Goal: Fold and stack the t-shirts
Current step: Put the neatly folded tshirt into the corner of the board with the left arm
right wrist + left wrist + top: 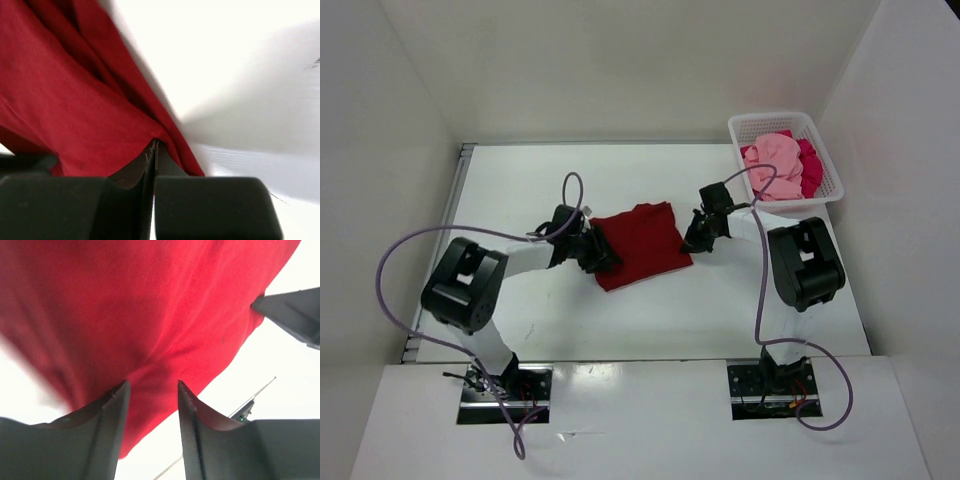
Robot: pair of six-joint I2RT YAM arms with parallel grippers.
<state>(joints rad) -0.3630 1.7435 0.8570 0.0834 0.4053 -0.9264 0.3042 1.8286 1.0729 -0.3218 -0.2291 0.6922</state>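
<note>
Three shirts in play: the dark red shirt (642, 245) lies at the middle of the bench (520, 190) as a rough rectangle, skewed a little to the bench edges; the pink shirt (772, 158) and magenta shirt (810, 170) sit heaped in the white basket (830, 162) at the far right corner, pink on top. Both arms work the red one, one per side. At its right edge the right gripper (152, 146) has its jaws pressed to a thin slit with the hem nipped at the tips; creases fan out from that spot, so it reads as a real hold, likely there to lift or tension that side for a fold. At the left edge the left gripper (151, 387) has its jaws parted at a moderate gap; cloth shows across the gap beyond the tips, nothing looks clamped, so probably it is lining up a pinch on that edge. Top view gives layout and basket, but the wrists hide both jaw states. Wrist views settle that: right one shows the pinch, left one shows the gap plus a dark finger (292, 315), presumably the right arm's, touching the cloth's far edge. Neither wrist view shows the basket. Judgement: first fold in hand, stack not started, two shirts not yet out of the basket.
</note>
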